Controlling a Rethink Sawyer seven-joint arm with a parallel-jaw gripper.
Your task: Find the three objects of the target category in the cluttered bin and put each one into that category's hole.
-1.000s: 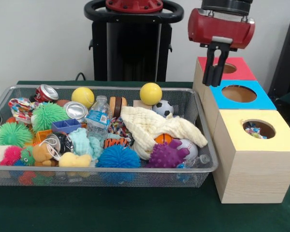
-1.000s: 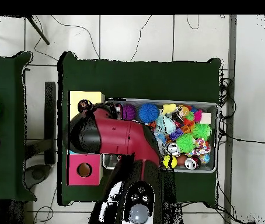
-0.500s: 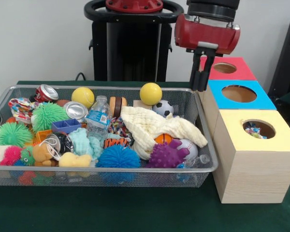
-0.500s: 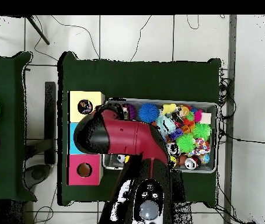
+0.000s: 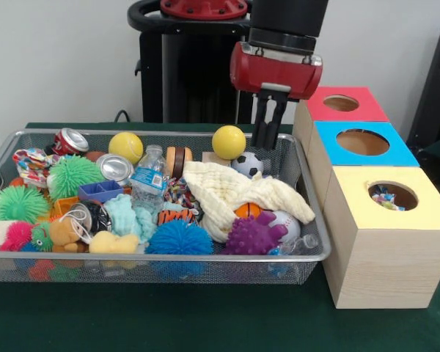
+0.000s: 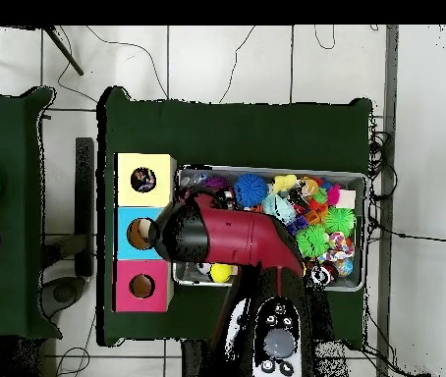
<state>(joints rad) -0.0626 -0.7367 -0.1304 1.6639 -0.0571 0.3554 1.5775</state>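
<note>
1. The gripper (image 5: 268, 130) hangs from the red arm (image 5: 276, 67), its long axis slightly tilted and its tips pointing down and slightly left at the far right corner of the wire bin (image 5: 169, 269). The jaws stand close together with nothing between them.
2. A second ago the gripper hung over the red-topped box (image 5: 342, 104); half a second ago it was at that box's left edge; it has now come left, clear of the boxes, and sits over the bin just behind the soccer ball (image 5: 247, 164) and right of a yellow ball (image 5: 229, 141).
3. In the overhead view the arm (image 6: 229, 239) has swung across from the boxes and now covers the bin's (image 6: 357, 178) left half.
4. The bin holds a heaped clutter that has not shifted: a cream cloth (image 5: 235, 191), a purple spiky toy (image 5: 252, 236), a blue spiky ball (image 5: 179, 238), a water bottle (image 5: 148, 178), two cans (image 5: 72, 140), green spiky balls (image 5: 72, 174) and a second yellow ball (image 5: 125, 147).
5. Three boxes stand in a row on the worktop (image 5: 205, 323), right of the bin. The near yellow-topped box (image 5: 385, 242) shows small colourful items inside its hole; the blue-topped box (image 5: 363, 142) and the red-topped one show nothing inside from here.
</note>
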